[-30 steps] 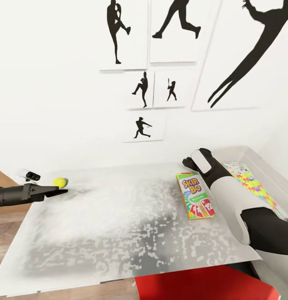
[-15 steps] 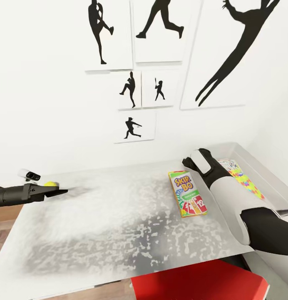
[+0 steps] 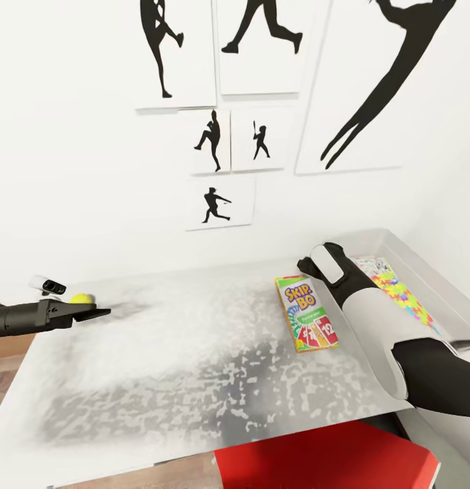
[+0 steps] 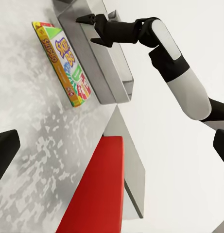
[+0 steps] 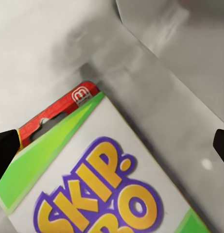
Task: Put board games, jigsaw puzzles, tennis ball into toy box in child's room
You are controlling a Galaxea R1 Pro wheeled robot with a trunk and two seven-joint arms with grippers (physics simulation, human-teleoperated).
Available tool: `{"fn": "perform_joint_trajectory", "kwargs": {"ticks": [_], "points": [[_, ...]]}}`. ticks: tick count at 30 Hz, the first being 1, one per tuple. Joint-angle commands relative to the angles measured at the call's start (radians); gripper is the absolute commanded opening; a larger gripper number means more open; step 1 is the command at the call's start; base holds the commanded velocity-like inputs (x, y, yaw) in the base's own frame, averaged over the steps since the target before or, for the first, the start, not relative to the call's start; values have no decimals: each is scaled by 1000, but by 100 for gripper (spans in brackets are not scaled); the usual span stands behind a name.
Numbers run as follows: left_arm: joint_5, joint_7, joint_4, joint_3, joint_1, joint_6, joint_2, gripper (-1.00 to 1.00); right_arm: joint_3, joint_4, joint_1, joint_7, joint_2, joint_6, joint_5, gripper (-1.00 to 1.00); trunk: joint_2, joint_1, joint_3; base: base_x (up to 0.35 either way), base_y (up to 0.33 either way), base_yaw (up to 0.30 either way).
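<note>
A Skip-Bo board game box (image 3: 306, 316) lies flat on the grey table (image 3: 181, 367), just left of the grey toy box (image 3: 432, 285). A colourful jigsaw puzzle (image 3: 398, 292) lies inside the toy box. My right gripper (image 4: 90, 30) hangs open over the far end of the Skip-Bo box (image 5: 92, 170), beside the toy box wall (image 4: 102, 63); in the head view the wrist hides it. The yellow tennis ball (image 3: 82, 298) sits at the table's far left, just behind my left gripper (image 3: 92, 314), which is open and holds nothing.
A small white and black camera is mounted on my left wrist, near the ball in the head view. A red surface (image 3: 323, 462) lies below the table's front edge. The wall behind carries silhouette posters (image 3: 214, 139). Wooden floor (image 3: 4, 353) shows at the left.
The head camera has shifted, so table, posters and Skip-Bo box sit further left in the picture. Both arms keep their places in the picture, and the ball now shows partly behind the left gripper.
</note>
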Motion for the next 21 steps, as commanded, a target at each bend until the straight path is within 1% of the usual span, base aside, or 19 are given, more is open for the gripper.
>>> {"fn": "perform_joint_trajectory", "kwargs": {"ticks": [1, 14, 21], "points": [[0, -4, 0, -1, -1, 11, 0, 100, 4, -1, -1, -6, -1, 6, -4, 100, -2, 1, -3, 0, 0, 0], [0, -4, 0, -1, -1, 11, 1, 100, -6, -5, -12, -8, -1, 4, -5, 100, -2, 1, -25, 0, 0, 0], [0, -4, 0, -1, -1, 11, 0, 100, -8, -7, -36, -10, 0, 2, -7, 100, -2, 1, -36, 0, 0, 0]]}}
